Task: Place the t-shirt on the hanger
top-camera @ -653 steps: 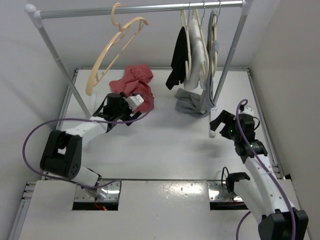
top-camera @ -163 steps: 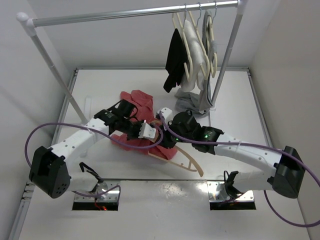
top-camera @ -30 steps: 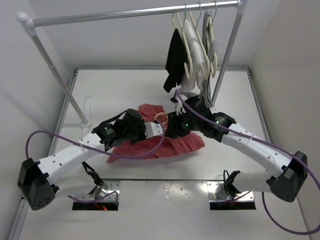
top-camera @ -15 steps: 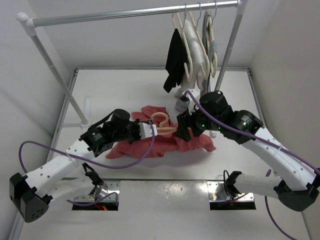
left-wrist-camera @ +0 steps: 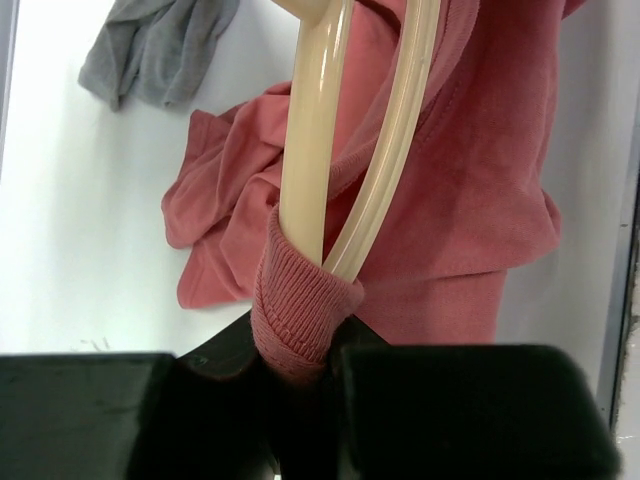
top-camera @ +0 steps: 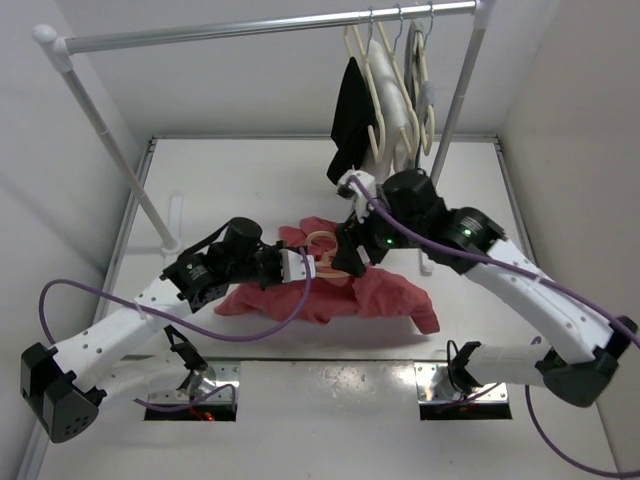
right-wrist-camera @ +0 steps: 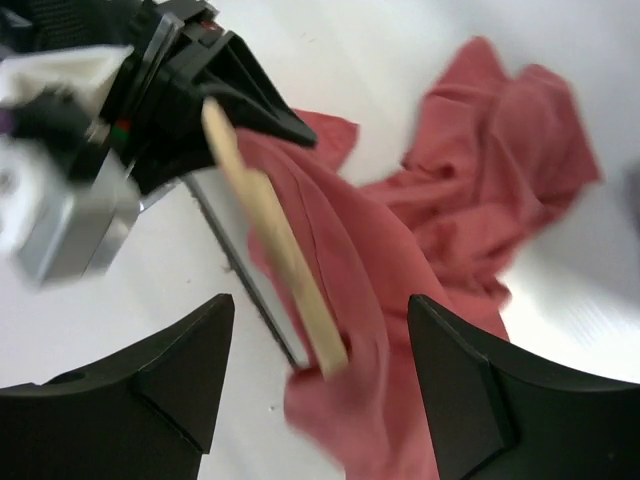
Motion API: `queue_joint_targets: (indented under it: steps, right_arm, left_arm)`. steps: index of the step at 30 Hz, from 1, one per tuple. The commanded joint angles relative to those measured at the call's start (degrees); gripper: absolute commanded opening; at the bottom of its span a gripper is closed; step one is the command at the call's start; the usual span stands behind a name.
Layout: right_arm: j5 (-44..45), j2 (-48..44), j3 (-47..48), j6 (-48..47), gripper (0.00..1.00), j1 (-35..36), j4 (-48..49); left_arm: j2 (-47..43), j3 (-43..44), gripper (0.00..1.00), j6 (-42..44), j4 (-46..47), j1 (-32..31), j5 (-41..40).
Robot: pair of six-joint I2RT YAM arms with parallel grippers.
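Observation:
The faded-red t-shirt (top-camera: 350, 292) lies spread between both arms, its hem trailing to the right. The peach-beige hanger (top-camera: 322, 243) pokes out of the neck, hook uppermost. My left gripper (top-camera: 298, 266) is shut on the ribbed collar (left-wrist-camera: 300, 310), and the hanger's two bars (left-wrist-camera: 312, 150) run down into that collar. My right gripper (right-wrist-camera: 325, 365) stands open just right of the hook. Between its fingers, untouched by them, are one hanger arm (right-wrist-camera: 275, 255) and red t-shirt cloth (right-wrist-camera: 450, 220).
A clothes rail (top-camera: 260, 25) spans the back on slanted posts (top-camera: 110, 130). Cream-white hangers (top-camera: 385, 80) and a black garment (top-camera: 352, 105) hang at its right end. A grey garment (left-wrist-camera: 155, 45) lies on the table beyond the shirt.
My right gripper has begun to close and shifted left toward the hook. The shirt's right side has dropped and spread. The left gripper keeps its hold.

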Motion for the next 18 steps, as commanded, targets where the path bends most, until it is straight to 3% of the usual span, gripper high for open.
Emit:
queue_joint_targets:
  steps: [1, 3, 5, 6, 9, 12, 14, 18]
  right_arm:
    - [-7.0, 5.2, -2.0, -1.8, 0.71, 0.2, 6.4]
    - [-3.7, 5.7, -3.5, -1.8, 0.69, 0.2, 8.4]
    - [-3.2, 5.7, -4.7, -1.8, 0.62, 0.2, 10.3]
    - [-3.7, 5.7, -4.7, -1.8, 0.45, 0.2, 11.0]
    - [-5.7, 4.8, -6.1, -1.2, 0.28, 0.2, 11.8]
    - [-7.8, 3.1, -8.4, 0.3, 0.17, 0.2, 14.0]
    - [-8.4, 1.0, -9.9, 1.9, 0.03, 0.2, 15.3]
    - [-4.8, -3.8, -11.3, 3.9, 0.00, 0.2, 15.3]
  left_arm:
    - [0.1, 3.1, 0.00, -1.5, 3.8, -0.3, 5.0]
    - [-0.4, 3.7, 0.00, -0.9, 3.8, -0.3, 5.8]
    - [-0.9, 3.7, 0.00, -0.3, 4.4, -0.3, 6.3]
    - [-0.9, 3.7, 0.00, -0.3, 4.4, -0.3, 6.3]
    - [-0.9, 4.2, 0.00, -2.9, 4.4, 1.1, 5.6]
    - [-0.9, 4.7, 0.00, -5.4, 5.5, 4.1, 7.4]
    - [-0.4, 5.8, 0.00, -6.5, 5.5, 6.6, 9.1]
    - [-0.4, 7.0, 0.00, -7.6, 4.6, 11.5, 11.1]
